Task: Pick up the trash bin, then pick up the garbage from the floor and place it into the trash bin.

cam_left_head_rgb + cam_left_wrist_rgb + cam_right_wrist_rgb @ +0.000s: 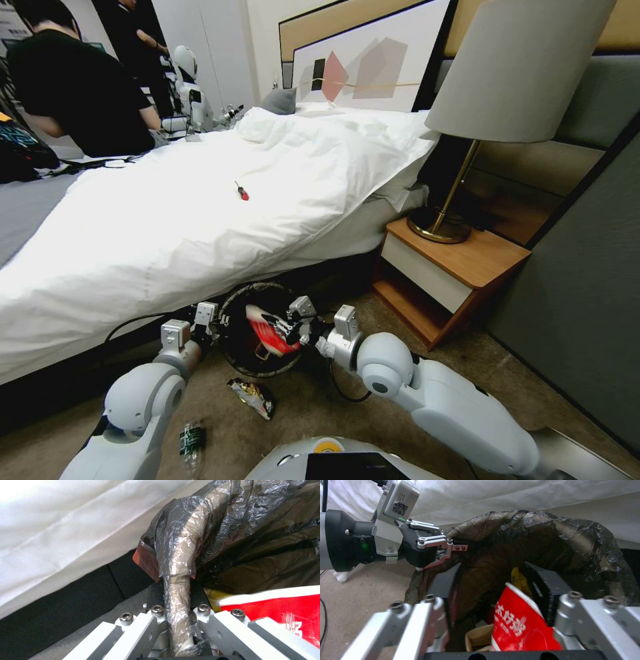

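1. Trash bin (257,327) hangs tilted beside the bed (200,200), its bagged rim pinched between the closed fingers of the left gripper (178,610).
2. Red-and-white paper cup (520,627) sits inside the bin's mouth, between the spread fingers of the right gripper (496,592).
3. Shiny wrapper (252,397) and bottle (191,443) lie on the floor (300,413) below.

Beige carpet floor (313,413) carries a shiny snack wrapper (252,396) near the middle, a clear green-labelled bottle (192,443) lying left of it, a black cable (127,325) by the bed base, and a wooden nightstand (448,277) at right.
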Tool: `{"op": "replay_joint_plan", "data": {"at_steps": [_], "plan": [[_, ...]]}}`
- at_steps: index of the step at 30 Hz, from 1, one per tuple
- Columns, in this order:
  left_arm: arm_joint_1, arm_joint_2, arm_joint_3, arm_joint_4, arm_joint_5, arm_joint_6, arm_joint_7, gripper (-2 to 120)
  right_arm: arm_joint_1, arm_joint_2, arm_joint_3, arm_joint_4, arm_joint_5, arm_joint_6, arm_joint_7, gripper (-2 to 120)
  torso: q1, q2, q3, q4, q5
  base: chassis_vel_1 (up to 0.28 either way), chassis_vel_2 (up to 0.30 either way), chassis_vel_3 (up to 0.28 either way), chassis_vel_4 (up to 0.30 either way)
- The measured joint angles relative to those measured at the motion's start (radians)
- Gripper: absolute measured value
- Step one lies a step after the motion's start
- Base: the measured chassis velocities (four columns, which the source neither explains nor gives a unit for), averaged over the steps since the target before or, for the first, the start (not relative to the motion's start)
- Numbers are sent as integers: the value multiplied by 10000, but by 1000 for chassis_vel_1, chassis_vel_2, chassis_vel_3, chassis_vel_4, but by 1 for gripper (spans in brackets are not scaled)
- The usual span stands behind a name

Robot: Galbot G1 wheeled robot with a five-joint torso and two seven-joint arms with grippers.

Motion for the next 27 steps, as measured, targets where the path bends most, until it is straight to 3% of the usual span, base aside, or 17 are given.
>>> {"op": "replay_joint_plan", "data": {"at_steps": [7, 11, 12, 18, 21, 27], "plan": [[-1, -20, 37, 28, 32, -16, 1, 1, 67, 27, 78, 72, 95, 9, 129, 87, 0, -1, 0, 0, 0, 0, 0, 0, 0], [-13, -24, 43, 65, 53, -28, 2, 1, 61, 11, 203, 292, 300, 19, 265, 97, 0, -1, 0, 0, 0, 0, 0, 0, 0], [-23, -23, 52, 93, 56, -28, 3, 1, 253, -64, 466, 729, 817, 202, 751, 100, 0, -1, 0, 1, 1, 0, 0, 0, 0], [-19, -30, 13, 111, 47, 26, -3, 1, 221, -407, 1394, 1200, 1161, 543, 835, 100, 0, 0, 0, 2, 0, 0, 0, 0, 0], [-16, -53, -20, 147, 47, 51, -3, 1, -384, -686, 1915, 1303, 539, 1296, 822, 100, 0, 0, 0, 2, 1, 0, 0, 0, 0], [119, -161, -228, 133, 69, 55, 12, 1, -2302, -869, 3139, 1096, -1998, 3189, 1022, 100, 0, -1, 0, -5, 3, 0, 0, 0, 0]]}}
